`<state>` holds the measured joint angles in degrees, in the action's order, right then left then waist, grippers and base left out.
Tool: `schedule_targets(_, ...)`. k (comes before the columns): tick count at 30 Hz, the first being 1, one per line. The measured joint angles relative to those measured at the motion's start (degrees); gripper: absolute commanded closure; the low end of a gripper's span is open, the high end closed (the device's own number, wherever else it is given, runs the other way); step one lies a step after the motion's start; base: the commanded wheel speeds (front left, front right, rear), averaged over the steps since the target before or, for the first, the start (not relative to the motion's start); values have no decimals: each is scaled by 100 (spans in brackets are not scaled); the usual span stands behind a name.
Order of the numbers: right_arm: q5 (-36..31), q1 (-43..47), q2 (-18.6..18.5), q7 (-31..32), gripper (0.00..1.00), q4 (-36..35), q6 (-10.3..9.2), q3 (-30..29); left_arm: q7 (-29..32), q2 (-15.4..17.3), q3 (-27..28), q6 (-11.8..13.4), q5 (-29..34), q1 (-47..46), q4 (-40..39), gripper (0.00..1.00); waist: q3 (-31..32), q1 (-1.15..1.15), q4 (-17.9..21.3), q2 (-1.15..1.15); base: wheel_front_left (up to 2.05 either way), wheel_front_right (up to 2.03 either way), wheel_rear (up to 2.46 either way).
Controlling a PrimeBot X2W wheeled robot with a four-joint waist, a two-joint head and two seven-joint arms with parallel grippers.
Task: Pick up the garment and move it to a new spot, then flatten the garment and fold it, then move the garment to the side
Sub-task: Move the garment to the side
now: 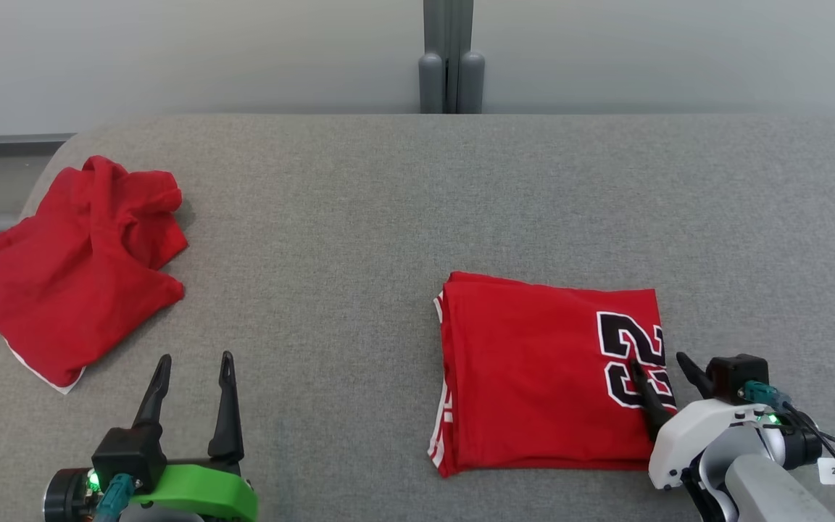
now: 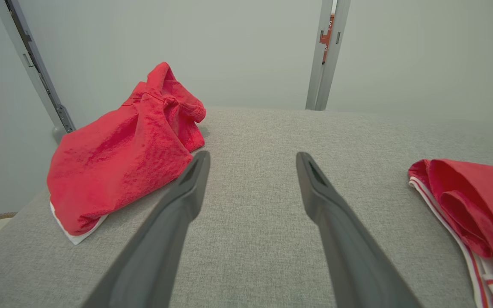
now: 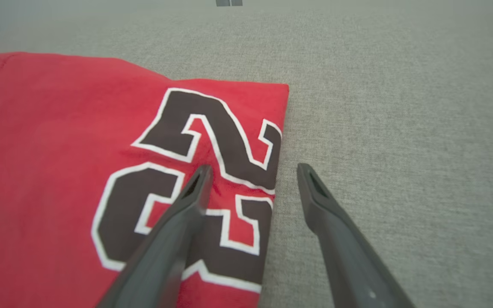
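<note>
The garment [image 1: 533, 362] is a red jersey with black, white-edged numerals, lying folded into a neat rectangle on the grey surface, right of centre. My right gripper [image 1: 657, 360] is open at its right edge. In the right wrist view, the gripper [image 3: 253, 167] has one finger over the numerals of the jersey [image 3: 58, 171] and the other over the bare grey surface beside the edge. I cannot tell whether it touches. My left gripper [image 1: 196, 357] is open and empty at the lower left, well apart from the jersey [image 2: 477, 192].
A second red garment [image 1: 77, 268] lies crumpled at the surface's left edge, ahead and left of my left gripper [image 2: 253, 156]. The grey padded surface [image 1: 359, 217] stretches between the two. A grey post [image 1: 450, 65] stands against the wall behind it.
</note>
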<state>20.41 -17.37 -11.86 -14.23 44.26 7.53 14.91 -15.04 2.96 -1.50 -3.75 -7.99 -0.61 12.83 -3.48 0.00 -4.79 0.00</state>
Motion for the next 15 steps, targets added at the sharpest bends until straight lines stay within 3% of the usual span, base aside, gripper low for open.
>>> schedule_targets(7,276,-284,172,-64,0,767,-5,255,0,-5,-90,29,-35,-137,40,0,-189,0,-64,0,0,0,0)
schedule_targets(8,326,-306,182,-87,12,828,-5,278,0,-5,-94,41,-46,-145,41,0,-201,0,-67,0,0,0,0)
schedule_targets(9,386,-327,197,-100,60,866,-5,316,0,-5,-96,60,-49,-150,41,0,-208,0,-63,0,0,0,0)
schedule_targets(10,466,-345,219,-100,97,878,-7,346,0,-5,-98,76,-69,-151,40,0,-212,0,-55,0,0,0,0)
schedule_targets(15,765,-589,198,-89,100,842,-5,684,0,-7,-151,143,-182,-179,26,0,-281,0,15,0,0,0,0)
